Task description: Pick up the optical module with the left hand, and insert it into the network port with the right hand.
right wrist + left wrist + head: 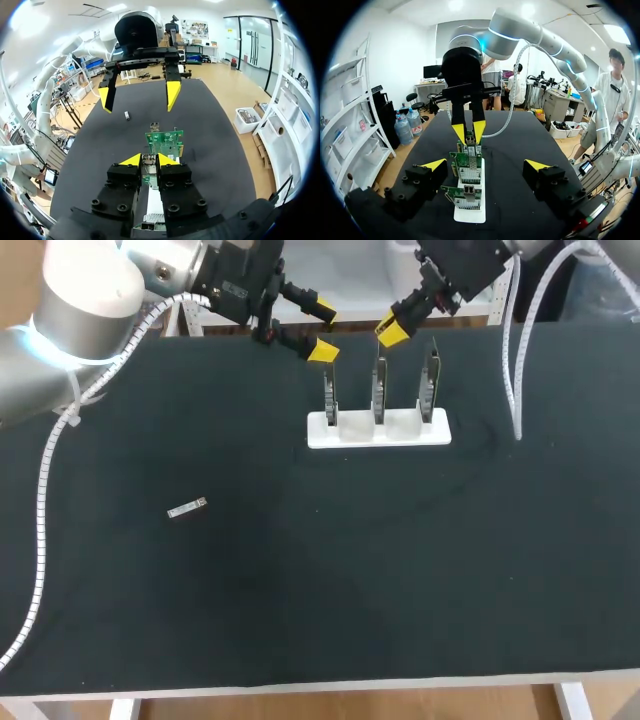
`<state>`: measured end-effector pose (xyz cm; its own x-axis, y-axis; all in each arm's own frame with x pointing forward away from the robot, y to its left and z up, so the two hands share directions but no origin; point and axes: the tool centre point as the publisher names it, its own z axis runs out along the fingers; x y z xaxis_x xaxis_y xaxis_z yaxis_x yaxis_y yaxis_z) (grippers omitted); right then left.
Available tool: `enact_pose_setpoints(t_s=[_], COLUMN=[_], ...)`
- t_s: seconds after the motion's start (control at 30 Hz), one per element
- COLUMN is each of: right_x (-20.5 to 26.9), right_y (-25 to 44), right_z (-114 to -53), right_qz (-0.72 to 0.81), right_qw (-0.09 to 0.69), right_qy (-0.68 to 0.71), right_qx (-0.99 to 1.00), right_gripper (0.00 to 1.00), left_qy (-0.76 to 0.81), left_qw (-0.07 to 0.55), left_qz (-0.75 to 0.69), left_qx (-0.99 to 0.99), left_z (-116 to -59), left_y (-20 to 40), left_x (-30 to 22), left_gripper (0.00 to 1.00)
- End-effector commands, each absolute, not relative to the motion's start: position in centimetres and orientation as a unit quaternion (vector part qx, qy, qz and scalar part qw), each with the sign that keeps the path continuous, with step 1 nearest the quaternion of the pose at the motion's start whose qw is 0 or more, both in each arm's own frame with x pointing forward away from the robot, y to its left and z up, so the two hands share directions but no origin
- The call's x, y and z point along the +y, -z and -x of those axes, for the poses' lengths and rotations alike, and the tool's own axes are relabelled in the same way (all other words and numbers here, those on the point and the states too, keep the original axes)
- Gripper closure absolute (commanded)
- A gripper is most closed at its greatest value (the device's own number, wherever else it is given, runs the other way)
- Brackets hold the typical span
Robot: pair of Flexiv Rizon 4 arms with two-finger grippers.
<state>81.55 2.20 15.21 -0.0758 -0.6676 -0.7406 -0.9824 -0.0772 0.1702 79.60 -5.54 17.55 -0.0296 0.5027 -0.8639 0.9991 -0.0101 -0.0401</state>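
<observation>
The optical module point(186, 509), a small silver bar, lies alone on the black table point(300, 580) at the left. My left gripper point(324, 331) hangs open in the air beside the left end of the card stand, far from the module. My right gripper point(393, 331) hovers just over the middle of three upright green network cards point(379, 390). It is open by a narrow gap, and something seems to be held in it. In the right wrist view a card's metal port point(148, 164) shows through the gap of the right gripper point(149, 160). The left wrist view shows the left gripper point(485, 165) astride the card row point(469, 172).
The cards stand in a white base point(378, 430) at the table's far middle. A white cable point(515, 360) hangs from my right arm to the table beside the base. A ribbed hose point(40, 530) trails from my left arm along the left side.
</observation>
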Motion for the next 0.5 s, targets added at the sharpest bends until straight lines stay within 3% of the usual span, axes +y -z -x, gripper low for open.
enact_pose_setpoints(t_s=[0.03,0.5], right_x=[2.30,2.07], right_y=[-14.71,-14.17], right_z=[-82.16,-82.10], right_qz=[0.654,0.651], right_qw=[0.182,0.175], right_qy=[-0.389,-0.386], right_qx=[0.622,0.630], right_gripper=[1.00,1.00], left_qy=[0.367,0.367], left_qw=[0.338,0.338], left_qz=[-0.610,-0.610], left_qx=[0.616,0.616], left_z=[-79.69,-79.69], left_y=[-17.54,-17.54], left_x=[-5.53,-5.53], left_gripper=[0.00,0.00])
